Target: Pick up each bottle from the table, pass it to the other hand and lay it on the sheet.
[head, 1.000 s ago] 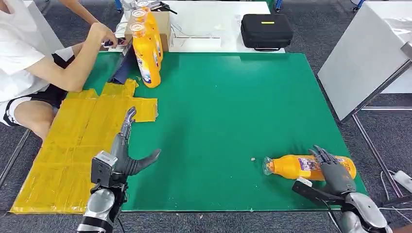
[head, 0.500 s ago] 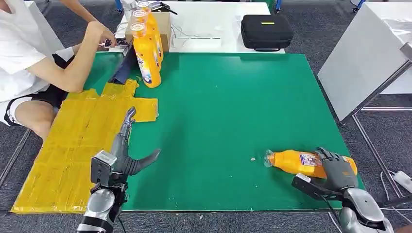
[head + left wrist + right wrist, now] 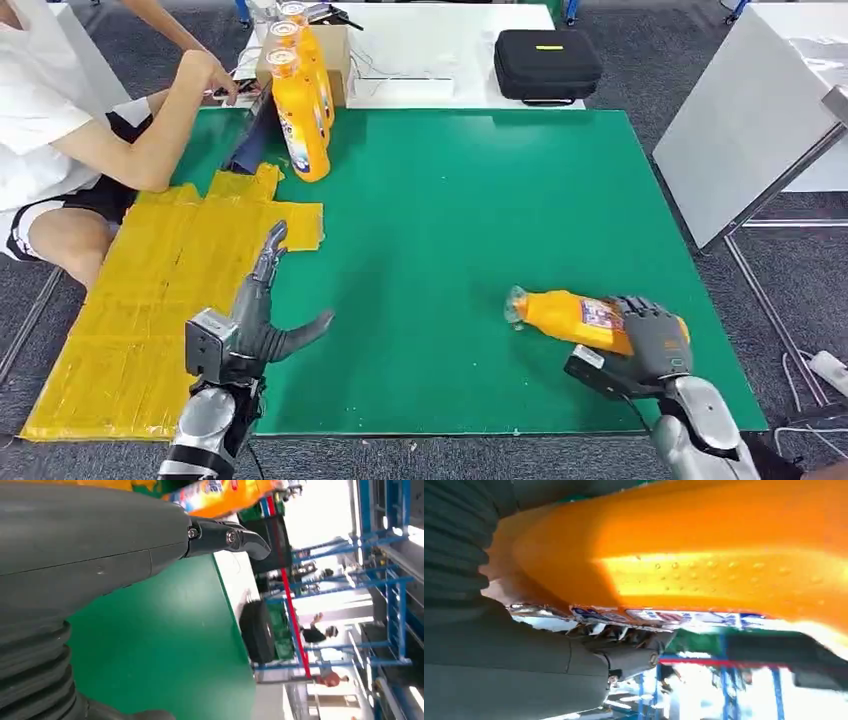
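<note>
An orange bottle [image 3: 565, 316] with a clear cap lies on its side, lifted slightly over the green table [image 3: 470, 210] at the front right, cap pointing left. My right hand [image 3: 650, 340] grips its lower body; the right wrist view has the orange bottle [image 3: 704, 555] pressed against the palm. My left hand [image 3: 262, 315] hovers open at the front left, fingers spread, at the edge of the yellow sheet [image 3: 150, 300]. Three upright orange bottles [image 3: 298, 110] stand in a row at the table's back left.
A person [image 3: 90, 130] sits at the left, one hand by the bottles at the back. A cardboard box [image 3: 340, 60] and a black case [image 3: 548, 64] lie on the white table behind. A white panel [image 3: 745, 130] leans at the right.
My right hand has closed on the lying bottle and carried it left and a little up. The left hand has barely moved.
</note>
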Tool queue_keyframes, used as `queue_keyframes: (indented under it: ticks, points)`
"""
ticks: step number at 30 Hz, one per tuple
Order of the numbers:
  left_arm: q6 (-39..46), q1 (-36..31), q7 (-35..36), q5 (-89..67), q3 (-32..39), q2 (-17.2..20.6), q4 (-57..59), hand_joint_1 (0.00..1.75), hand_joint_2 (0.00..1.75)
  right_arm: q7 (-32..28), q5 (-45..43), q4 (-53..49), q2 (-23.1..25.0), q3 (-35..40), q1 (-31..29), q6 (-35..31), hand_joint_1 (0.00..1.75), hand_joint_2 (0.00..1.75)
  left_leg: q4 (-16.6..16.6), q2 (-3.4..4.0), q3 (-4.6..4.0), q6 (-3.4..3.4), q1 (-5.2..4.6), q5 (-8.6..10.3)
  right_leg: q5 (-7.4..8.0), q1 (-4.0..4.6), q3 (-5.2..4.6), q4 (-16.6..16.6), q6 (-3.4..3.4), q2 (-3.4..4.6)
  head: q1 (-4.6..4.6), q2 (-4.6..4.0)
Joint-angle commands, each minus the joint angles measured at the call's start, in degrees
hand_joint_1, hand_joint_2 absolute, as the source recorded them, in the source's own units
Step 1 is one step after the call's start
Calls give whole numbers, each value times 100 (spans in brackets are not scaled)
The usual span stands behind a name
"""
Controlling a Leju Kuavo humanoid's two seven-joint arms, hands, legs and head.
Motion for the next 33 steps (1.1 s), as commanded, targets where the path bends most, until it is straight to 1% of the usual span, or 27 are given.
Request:
queue_keyframes:
  ticks: [1, 2, 3, 4, 5, 7, 8, 9, 10, 12, 13, 15, 16, 17, 18, 19, 20, 21, 22, 24, 25, 27, 28, 29, 30, 32, 33]
  points:
    - [-139, -279, 24, 70, -192, 80, 447, 0, 175, -449, -505, -197, 788, -330, -178, -415, 175, 175, 4, -9, 39, -18, 8, -21, -17, 3, 41, -3, -11, 11, 0, 0]
    - [-181, -348, 26, 97, -263, 66, 546, 0, 175, -762, -1094, -462, 1105, -575, -165, -708, 173, 175, 1, -8, 27, -15, 6, -15, -11, 1, 29, -3, -9, 12, 2, 0]
    - [-190, -425, 29, 125, -321, 25, 646, 0, 175, -850, -1396, -704, 1311, -665, -144, -784, 175, 175, 7, -1, 47, -23, 9, -29, -20, 3, 47, 1, -13, 25, 2, 2]
    - [-195, -543, 39, 150, -436, -8, 784, 0, 175, -959, -1835, -981, 1534, -732, -146, -798, 175, 175, 5, 2, 31, -20, 8, -21, -13, 2, 32, 1, -12, 25, 4, 0]
    - [-192, -618, 49, 163, -512, -31, 869, 0, 175, -999, -2103, -1113, 1651, -734, -172, -734, 175, 175, 1, -2, 8, -15, 3, -11, -7, 0, 10, 2, -9, 17, 7, 0]
    - [-185, -771, 85, 163, -727, -57, 1047, 0, 175, -1141, -2726, -1318, 1854, -728, -217, -509, 175, 175, 3, 1, 11, -17, 4, -13, -8, 0, 10, 4, -11, 15, 0, 0]
    - [-167, -809, 105, 166, -799, -67, 1094, 0, 175, -1175, -2909, -1354, 1920, -710, -231, -413, 173, 175, 8, -7, 20, -22, 6, -17, -15, 0, 19, 10, -15, 12, 2, 2]
    - [-163, -835, 120, 153, -854, -76, 1129, 0, 175, -1223, -3077, -1383, 1972, -679, -232, -291, 171, 175, 2, -12, 9, -17, 4, -8, -9, -1, 8, 5, -11, 4, 2, 0]
    - [-150, -870, 140, 142, -937, -76, 1180, 0, 175, -1317, -3333, -1389, 2057, -626, -244, -78, 175, 175, 9, -13, 26, -23, 7, -19, -17, 1, 25, 10, -15, 9, 4, 0]
    - [-147, -893, 143, 142, -962, -84, 1215, 0, 175, -1328, -3396, -1349, 2105, -564, -246, 9, 173, 175, 0, -5, 7, -12, 3, -7, -6, -1, 6, 1, -8, 10, 4, 0]
    - [-153, -908, 159, 149, -987, -86, 1245, 0, 175, -1388, -3525, -1320, 2164, -524, -261, 128, 169, 175, 4, -1, 26, -19, 6, -18, -14, 0, 24, 3, -12, 19, 2, 0]
    - [-453, -987, 194, 329, -1068, -107, 1350, 0, 175, -1605, -3722, -1243, 2385, -419, -285, 216, 159, 175, -1, -1, 11, -13, 3, -9, -7, -1, 9, 1, -9, 12, 2, 0]
    - [-590, -1031, 209, 404, -1127, -131, 1413, 0, 175, -1653, -3871, -1165, 2496, -316, -295, 368, 157, 175, 6, -1, 28, -19, 6, -20, -15, 0, 27, 4, -13, 17, 4, 0]
    - [-677, -1047, 215, 454, -1167, -146, 1444, 0, 175, -1667, -3891, -1090, 2537, -195, -300, 476, 161, 175, -1, 0, 6, -12, 4, -6, -4, 0, 6, -1, -8, 11, 4, 0]
    - [-672, -1052, 215, 449, -1180, -165, 1442, 0, 175, -1671, -3865, -1076, 2573, -167, -291, 450, 159, 175, -2, -3, 6, -12, 3, -6, -4, 0, 6, 0, -8, 9, 4, 0]
    - [-743, -1097, 226, 458, -1274, -165, 1490, 0, 175, -1701, -3927, -909, 2641, 59, -315, 681, 162, 175, 5, 0, 30, -21, 8, -21, -15, 2, 30, 3, -14, 19, 2, 0]
    - [-787, -1129, 237, 479, -1320, -177, 1508, 0, 175, -1701, -3987, -782, 2698, 186, -344, 835, 164, 175, 2, 2, 20, -17, 8, -15, -9, 4, 21, -1, -12, 19, 7, 0]
    - [-786, -1144, 238, 481, -1344, -185, 1511, 0, 175, -1707, -3977, -700, 2746, 245, -370, 815, 164, 175, -1, 5, 8, -13, 6, -8, -3, 2, 8, -2, -9, 17, 0, 0]
    - [-906, -1198, 262, 573, -1398, -189, 1541, 0, 175, -1691, -4001, -421, 2789, 467, -439, 1051, 166, 175, 4, 3, 30, -22, 8, -20, -13, 2, 29, 2, -14, 23, 4, 2]
    - [-925, -1237, 276, 606, -1442, -194, 1556, 0, 175, -1755, -3992, -169, 2891, 609, -496, 1030, 171, 175, -1, 9, 9, -13, 8, -8, -2, 5, 8, -4, -9, 20, 4, 0]
    - [-923, -1255, 282, 623, -1465, -185, 1568, 0, 175, -1768, -3998, 4, 2886, 731, -569, 1087, 168, 175, 4, 12, 33, -22, 12, -21, -11, 6, 30, 0, -15, 30, 2, 0]
    - [-933, -1284, 290, 650, -1472, -180, 1585, 0, 175, -1802, -4013, 119, 2932, 843, -610, 1154, 169, 175, -3, 8, 13, -14, 9, -8, -3, 7, 11, -5, -10, 18, 2, 2]
    - [-947, -1303, 293, 687, -1499, -170, 1604, 0, 175, -1831, -3997, 227, 2909, 1006, -638, 1224, 169, 175, 1, 7, 26, -19, 11, -15, -9, 7, 22, -2, -13, 21, 4, 0]
    - [-973, -1333, 289, 724, -1517, -162, 1626, 0, 175, -1848, -3910, 341, 2884, 1176, -684, 1282, 164, 175, -2, 4, 16, -14, 9, -10, -7, 6, 15, -4, -10, 15, 4, 0]
    - [-987, -1354, 287, 746, -1519, -160, 1640, 0, 175, -1863, -3844, 399, 2886, 1255, -707, 1271, 166, 175, -4, 7, 12, -12, 9, -7, -4, 6, 10, -5, -9, 16, 4, 0]
    - [-1021, -1427, 282, 784, -1540, -161, 1687, 0, 175, -1883, -3830, 615, 2937, 1366, -809, 1292, 164, 175, 6, 7, 44, -23, 15, -26, -18, 8, 43, 0, -15, 27, 4, 0]
    - [-1021, -1427, 282, 784, -1540, -161, 1687, 0, 175, -1883, -3830, 615, 2937, 1366, -809, 1292, 164, 175, 4, 7, 25, -18, 13, -17, -10, 8, 24, -1, -12, 22, 4, 0]
